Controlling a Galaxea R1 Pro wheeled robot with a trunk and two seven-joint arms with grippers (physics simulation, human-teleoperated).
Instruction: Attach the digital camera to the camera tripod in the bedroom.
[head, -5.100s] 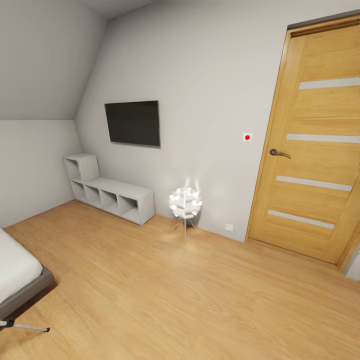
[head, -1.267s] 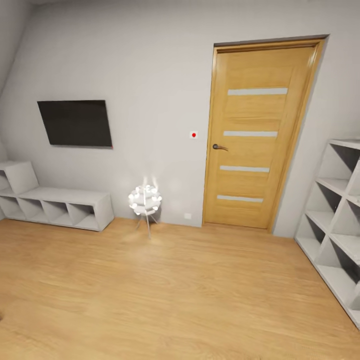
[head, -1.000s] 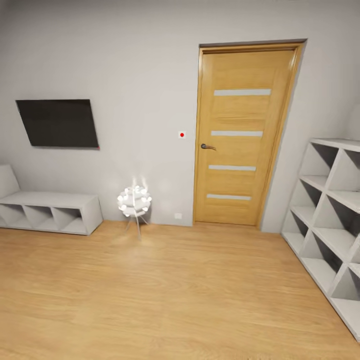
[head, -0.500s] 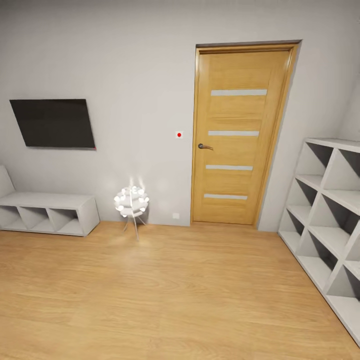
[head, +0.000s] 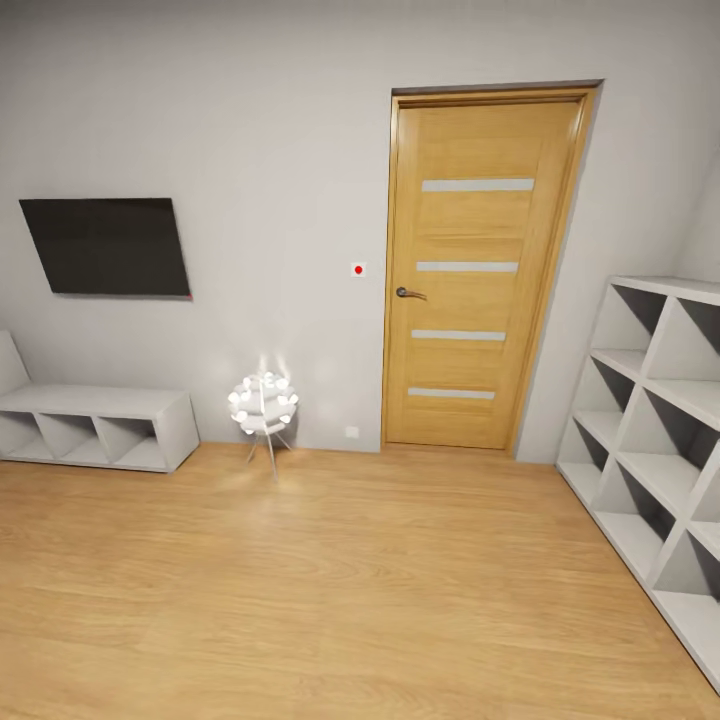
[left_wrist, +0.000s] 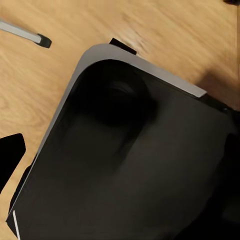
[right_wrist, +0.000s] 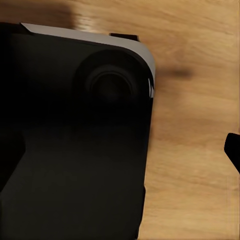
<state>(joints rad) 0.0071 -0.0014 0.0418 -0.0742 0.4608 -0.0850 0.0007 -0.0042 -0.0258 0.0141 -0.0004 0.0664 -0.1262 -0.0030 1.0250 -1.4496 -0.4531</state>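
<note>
The digital camera is out of view. In the left wrist view a silver-grey leg with a black foot (left_wrist: 24, 34) lies low over the wood floor; it looks like one leg of the camera tripod, and the rest of it is hidden. One dark fingertip (left_wrist: 10, 156) of my left gripper pokes in at that picture's edge, and one fingertip (right_wrist: 233, 150) of my right gripper shows at the edge of the right wrist view. Both sit far off centre with nothing held. My black, grey-edged base (left_wrist: 130, 165) (right_wrist: 70, 140) is below both arms.
The head view faces a grey bedroom wall with a closed wooden door (head: 478, 270). On the wall hangs a black TV (head: 105, 246) above low white cube shelves (head: 95, 428). A glowing ball lamp (head: 263, 404) stands on the floor. Tall white cube shelves (head: 655, 440) line the right side.
The head view has swung to the right: bed and tripod leg left the picture, the door came to the middle and the tall shelves appeared. Over the last half second nothing shifted.
</note>
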